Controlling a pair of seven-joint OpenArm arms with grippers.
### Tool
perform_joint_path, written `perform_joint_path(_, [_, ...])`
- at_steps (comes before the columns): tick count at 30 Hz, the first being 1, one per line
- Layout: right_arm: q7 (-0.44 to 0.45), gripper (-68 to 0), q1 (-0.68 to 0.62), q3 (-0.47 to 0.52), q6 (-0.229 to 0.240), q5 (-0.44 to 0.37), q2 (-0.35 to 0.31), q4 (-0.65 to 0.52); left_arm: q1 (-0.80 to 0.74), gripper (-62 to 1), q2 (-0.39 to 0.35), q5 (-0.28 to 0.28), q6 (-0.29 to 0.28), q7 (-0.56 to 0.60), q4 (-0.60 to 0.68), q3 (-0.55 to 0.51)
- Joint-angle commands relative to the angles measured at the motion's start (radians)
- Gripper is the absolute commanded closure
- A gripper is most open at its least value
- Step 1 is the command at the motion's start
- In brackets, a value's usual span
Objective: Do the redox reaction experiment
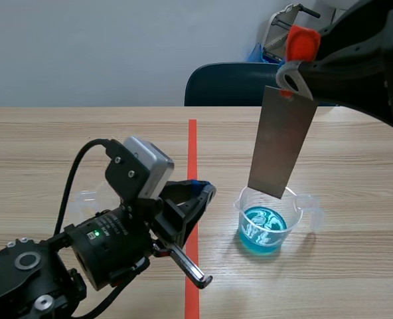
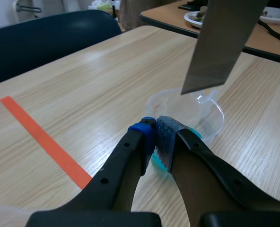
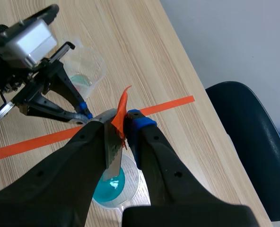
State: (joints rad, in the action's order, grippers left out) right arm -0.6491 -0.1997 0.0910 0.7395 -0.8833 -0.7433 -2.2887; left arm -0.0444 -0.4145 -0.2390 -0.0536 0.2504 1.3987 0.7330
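A grey metal sheet (image 1: 281, 143) hangs upright from my right gripper (image 1: 291, 74), which is shut on its top end by an orange tag. Its lower edge is just over the mouth of a clear beaker (image 1: 296, 214) holding blue liquid. In the right wrist view the sheet (image 3: 112, 153) is pinched edge-on in the gripper (image 3: 118, 120), with the beaker (image 3: 130, 182) straight below. My left gripper (image 1: 206, 191) is shut on nothing, low over the table left of the beaker. From the left wrist, its shut gripper (image 2: 155, 130) points at the beaker (image 2: 215, 116) under the sheet (image 2: 223, 42).
A second clear cup (image 1: 90, 197) stands behind the left arm; in the right wrist view this cup (image 3: 85, 66) holds a little greenish liquid. A dark blue chair (image 1: 230, 83) stands at the table's far edge. An orange tape line (image 1: 192, 149) runs down the middle of the table.
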Motion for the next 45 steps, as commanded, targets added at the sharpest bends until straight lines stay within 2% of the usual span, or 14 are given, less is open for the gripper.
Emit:
perform_joint_path(1, [0.014,-0.8,0.012,0.016,0.006,-0.007,-0.015,-0.007,0.013,-2.7,0.023,-0.003,-0.002,0.011,0.000,0.015])
perform_joint_path(12, [0.014,-0.8,0.012,0.016,0.006,-0.007,-0.015,-0.007,0.045,-2.7,0.085,0.001,-0.001,0.014,-0.046,0.032])
perform_joint_path(16, [0.014,-0.8,0.012,0.016,0.006,-0.007,-0.016,-0.007,0.048,-2.7,0.087,0.003,0.000,0.014,-0.046,0.032])
perform_joint_path(19, [0.014,-0.8,0.012,0.016,0.006,-0.007,-0.016,-0.007,0.048,-2.7,0.087,0.024,-0.001,0.014,-0.046,0.032])
perform_joint_path(28, [0.011,-0.8,0.012,0.016,0.006,-0.007,-0.016,-0.007,0.045,-2.7,0.081,0.022,0.001,0.015,-0.046,0.030])
perform_joint_path(32, [0.011,-0.8,0.012,0.016,0.006,-0.007,-0.016,-0.007,0.016,-2.7,0.049,-0.038,0.010,0.031,-0.040,-0.001])
perform_joint_path(38, [0.011,-0.8,0.012,0.016,0.006,-0.007,-0.016,-0.007,-0.083,-2.7,-0.024,-0.038,0.010,0.053,0.013,-0.073])
perform_joint_path(45, [0.008,-0.8,0.012,0.016,0.006,-0.007,-0.016,-0.007,-0.267,-2.7,-0.121,-0.038,0.010,0.075,0.123,-0.185])
